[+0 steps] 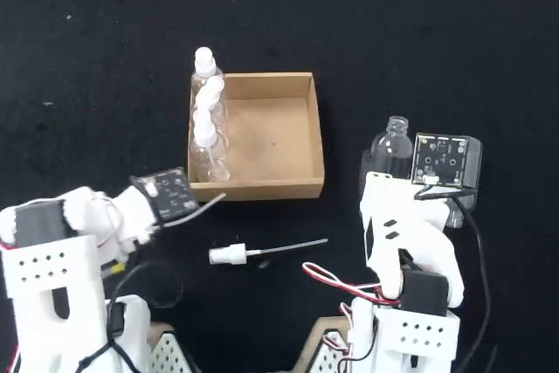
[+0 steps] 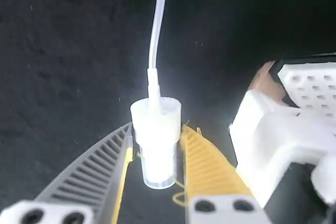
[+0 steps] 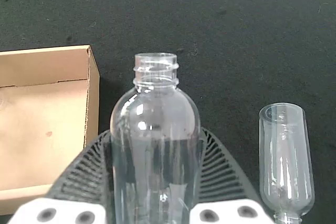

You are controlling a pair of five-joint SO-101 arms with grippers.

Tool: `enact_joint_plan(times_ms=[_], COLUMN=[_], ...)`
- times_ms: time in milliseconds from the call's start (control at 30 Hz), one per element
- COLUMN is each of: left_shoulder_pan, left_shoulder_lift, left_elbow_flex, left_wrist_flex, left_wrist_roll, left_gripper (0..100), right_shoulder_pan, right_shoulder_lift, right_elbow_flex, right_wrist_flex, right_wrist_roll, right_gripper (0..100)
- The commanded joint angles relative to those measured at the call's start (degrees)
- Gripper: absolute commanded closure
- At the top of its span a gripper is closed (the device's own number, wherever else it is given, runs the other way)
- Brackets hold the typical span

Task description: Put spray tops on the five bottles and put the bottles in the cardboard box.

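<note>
Black table [image 1: 105,58]: it is carrying everything we are logging here.

Cardboard box [image 1: 262,188]: it is sitting open near the table's middle, between the two arms and a little beyond them.

Left gripper [image 2: 156,127]: we are seeing it hovering just short of the box's near corner. Its jaws are pinching narrowly on a held spray top [image 2: 156,145], one finger on each side of the white cap. The thin dip tube is pointing away from the gripper, toward the box wall.

Right gripper [image 3: 156,135]: it is sitting to the box's right, well apart from the left gripper. Its jaws are clamping the body of an uncapped bottle [image 3: 156,124]. The open threaded neck is sticking out beyond the fingertips.

Capped bottles [image 1: 210,102]: we are counting three, each wearing a white top. They are lining up in a row inside the box against its left wall. We cannot tell whether they are standing fully upright.

Spare bottle [image 3: 283,156]: clear and topless, it is lying on the table just beside the right gripper.

Loose spray top [image 1: 229,255]: it is lying flat on the table in front of the box, between the arms, with its tube trailing toward the right arm.
</note>
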Motion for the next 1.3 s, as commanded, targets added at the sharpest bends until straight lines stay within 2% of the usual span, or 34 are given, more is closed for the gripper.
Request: enact_joint_plan(times_ms=[0, 133, 267, 500, 733, 867, 1100, 1267], left_shoulder_pan=[-9.1, -17.63, -25.19, -31.6, -31.16, -30.11, -29.76, -25.63], left_shoulder_lift=[0.26, 0.35, 0.35, 6.24, 20.31, 27.25, 34.46, 35.69], left_elbow_flex=[-3.12, -2.33, 2.59, 15.87, 14.99, 12.44, 8.04, 7.43], left_wrist_flex=[0.26, -2.64, -13.54, -38.95, -52.4, -55.3, -55.47, -55.47], left_wrist_roll=[-6.68, -12.48, -10.9, -1.49, 15.21, 16.79, 6.77, 5.45], left_gripper=[96, 96, 97, 97, 97, 97, 97, 97], right_shoulder_pan=[0.97, 0.97, 0.97, 0.97, 0.97, 0.97, 0.97, 0.97], right_shoulder_lift=[-1.54, -1.54, -1.54, -1.54, -1.54, -1.54, -1.54, -1.54], right_elbow_flex=[-1.01, -1.01, -1.01, -1.01, -1.01, -0.92, -0.92, -0.92], right_wrist_flex=[-1.41, -1.23, -1.23, -1.23, -1.23, -1.14, -1.14, -1.14], right_wrist_roll=[-0.53, -0.53, -0.53, -0.53, -0.53, -0.53, -0.53, -0.53], right_gripper=[98.8, 98.8, 98.8, 98.8, 98.8, 98.8, 98.8, 98.8])
